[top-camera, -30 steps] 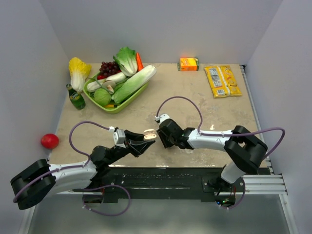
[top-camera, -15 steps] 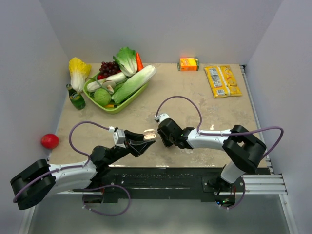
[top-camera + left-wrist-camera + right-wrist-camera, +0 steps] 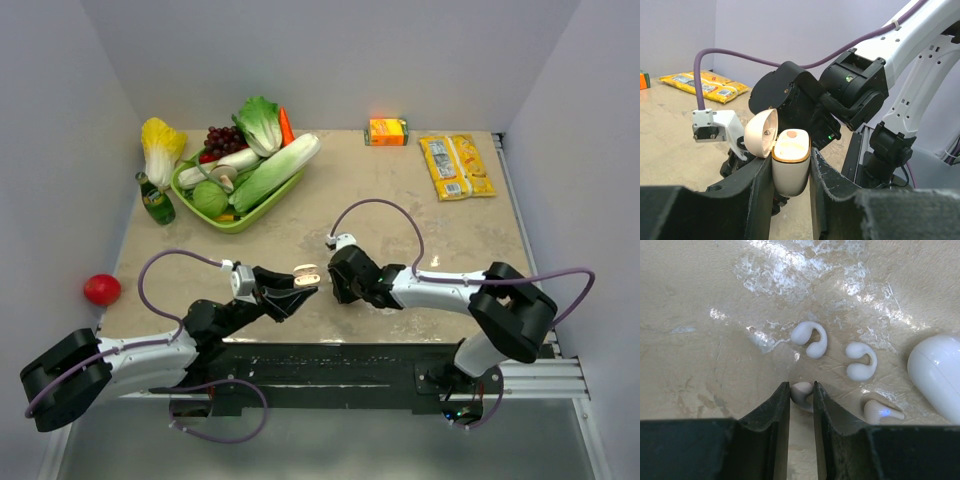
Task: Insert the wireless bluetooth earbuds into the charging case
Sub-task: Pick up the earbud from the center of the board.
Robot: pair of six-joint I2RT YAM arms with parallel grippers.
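Case (image 3: 789, 172), lid open, sits clamped in left gripper (image 3: 790, 161). Right gripper (image 3: 800, 386), well below case, pinches one earbud (image 3: 801, 394). Two earbuds (image 3: 810, 337) (image 3: 861, 361) lie near.

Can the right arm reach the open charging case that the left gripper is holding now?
Probably yes. The left gripper holds the charging case lid open, and the right gripper is well below it, with nothing between them from above.
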